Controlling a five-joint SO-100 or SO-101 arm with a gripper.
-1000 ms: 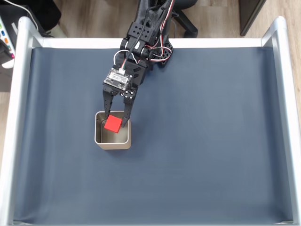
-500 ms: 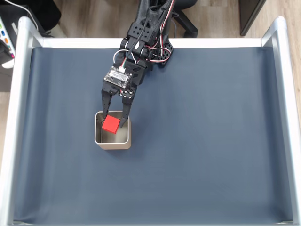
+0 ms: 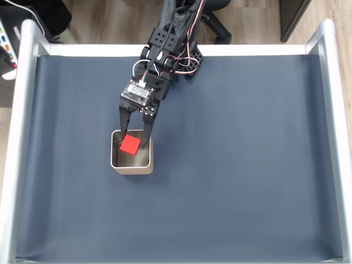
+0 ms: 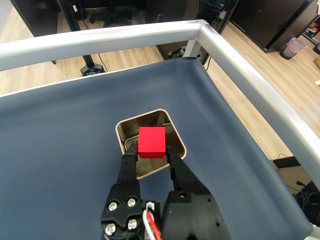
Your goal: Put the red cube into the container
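Spreading across nearly the whole fixed view: a dark blue-grey mat (image 3: 236, 165), lying flat inside a rounded silver metal frame (image 3: 19, 137); in the wrist view, that frame (image 4: 240, 65) curving round the far corner of the mat (image 4: 60, 150). Showing beyond the frame in the wrist view: pale wooden flooring (image 4: 280, 75) and the legs of dark furniture.

Reaching down from the top edge of the fixed view toward the left half of the mat: a black arm (image 3: 165, 49), trailing red, white and black wires.

Sitting on the mat left of centre in the fixed view: the container (image 3: 132, 165), a square silver tin with rounded corners and a rolled rim, standing upright and open-topped; in the wrist view, the container (image 4: 172, 135) lying just ahead of the arm's black body.

Hanging over the container's upper part in the fixed view: the gripper (image 3: 132, 144), fingers pointing down into the opening; in the wrist view, the gripper (image 4: 150, 148) entering from the bottom edge.

Sitting between the two fingers, jaws opening on either side of it and releasing: the red cube (image 3: 130, 145), positioned over the tin's opening near its upper edge in the fixed view. In the wrist view, the red cube (image 4: 151, 141) hovering above the container's shiny interior, slightly turned relative to the tin's walls; touching the bottom or not, impossible to tell.
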